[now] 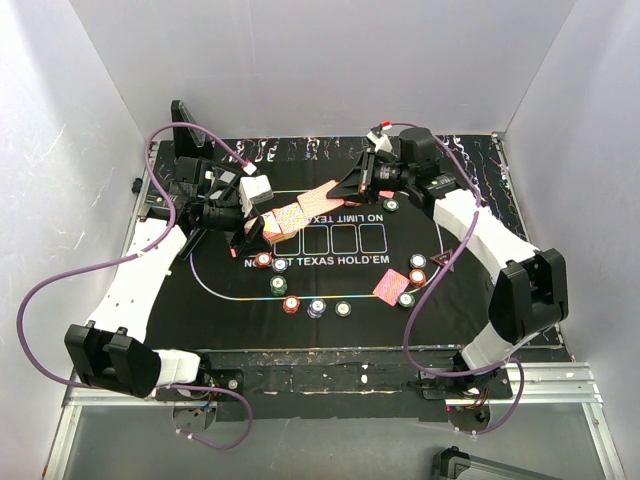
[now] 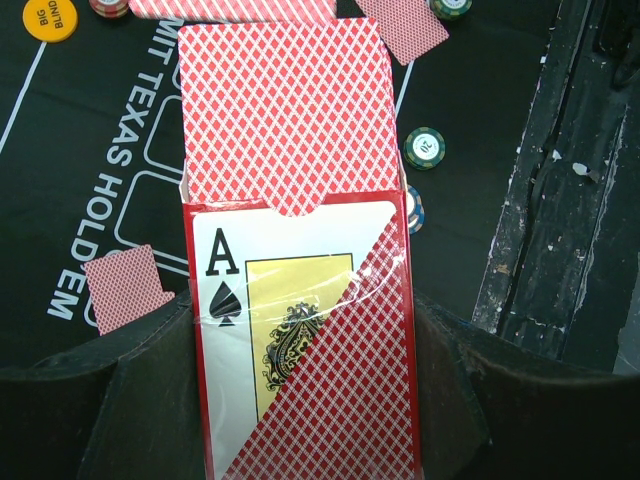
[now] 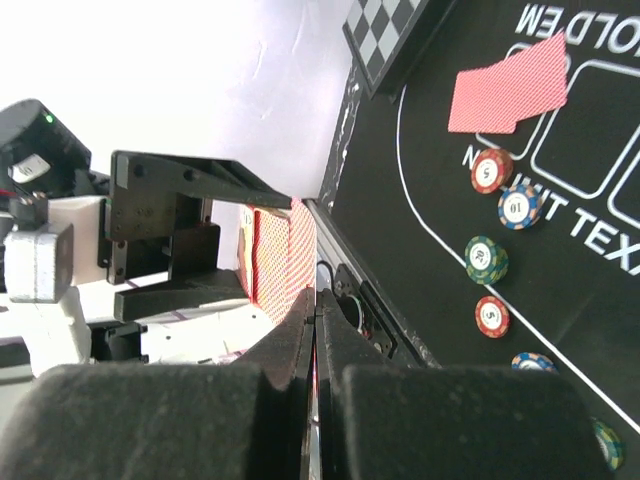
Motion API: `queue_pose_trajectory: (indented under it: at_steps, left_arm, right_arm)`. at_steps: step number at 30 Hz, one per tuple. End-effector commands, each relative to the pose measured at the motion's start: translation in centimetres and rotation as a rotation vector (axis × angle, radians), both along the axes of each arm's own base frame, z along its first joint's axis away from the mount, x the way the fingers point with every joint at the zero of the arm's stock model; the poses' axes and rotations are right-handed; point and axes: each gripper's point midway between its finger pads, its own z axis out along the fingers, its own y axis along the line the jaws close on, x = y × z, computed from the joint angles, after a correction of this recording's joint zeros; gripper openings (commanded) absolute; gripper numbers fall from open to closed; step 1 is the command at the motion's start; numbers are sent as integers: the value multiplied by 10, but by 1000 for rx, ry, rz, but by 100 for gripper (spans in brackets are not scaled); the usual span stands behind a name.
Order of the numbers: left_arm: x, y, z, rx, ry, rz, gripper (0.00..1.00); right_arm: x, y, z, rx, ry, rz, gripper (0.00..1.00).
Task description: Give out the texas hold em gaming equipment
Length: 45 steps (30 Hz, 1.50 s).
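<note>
Over desk (image 1: 330, 372): left end effector (image 2: 300, 400) pinching card box (image 2: 300, 310), right end effector (image 3: 315, 400) pressed together; protruding card (image 2: 280, 110) best drawn out straight.

Left arm (image 1: 140, 280) reaches forward and inward from its base. Left gripper (image 1: 247, 228) is clamped on a card box (image 2: 300, 350), its 2 fingers (image 2: 120, 400) flanking the sides. Right arm (image 1: 490, 240) is bent at the elbow, wrist turned left. Right gripper (image 1: 338, 192) has its fingers (image 3: 180, 420) pressed together.
</note>
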Motion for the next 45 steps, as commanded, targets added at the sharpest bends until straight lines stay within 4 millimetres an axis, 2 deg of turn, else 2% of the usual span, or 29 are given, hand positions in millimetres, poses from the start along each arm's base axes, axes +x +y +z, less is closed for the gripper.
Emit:
queue_pose_trajectory:
  at_steps: [1, 3, 6, 9, 14, 17, 22, 27, 32, 35, 38, 40, 42, 45]
  left_arm:
    - [1, -7, 25, -52, -76, -28, 0]
    - [1, -7, 25, -53, -73, -29, 0]
    - [1, -7, 25, -55, -75, -30, 0]
    - [1, -8, 24, -54, -66, -27, 0]
    - [4, -9, 21, -57, -46, -28, 0]
    - [6, -11, 22, -60, -41, -30, 0]
    - [8, -11, 21, -62, -47, -32, 0]
    - [7, -13, 20, -70, -39, -37, 0]
    - [8, -11, 17, -63, -31, -32, 0]
    - [8, -11, 17, -60, -32, -28, 0]
    - [8, -11, 16, -62, -30, -27, 0]
    - [8, -11, 16, -62, -32, -23, 0]
    - [8, -11, 16, -61, -30, -21, 0]
    - [6, -10, 17, -61, -34, -20, 0]
  right_arm:
    - [18, -24, 34, 72, -77, -60, 1]
    - [34, -38, 37, 85, -92, -107, 1]
    - [71, -65, 28, 65, -89, -218, 1]
    - [114, -89, 2, 26, -56, -316, 1]
    - [186, -125, -59, -62, 15, -478, 1]
    - [217, -145, -93, -122, 74, -560, 1]
    - [254, -168, -129, -226, 103, -670, 1]
    - [276, -189, -164, -331, 162, -795, 1]
    - [277, -197, -190, -385, 226, -836, 1]
    - [271, -199, -204, -419, 273, -841, 14]
    - [263, -203, -215, -455, 310, -844, 39]
    - [258, -205, -219, -475, 323, -848, 50]
    - [256, -210, -218, -502, 324, -861, 60]
    - [251, -217, -213, -539, 319, -877, 68]
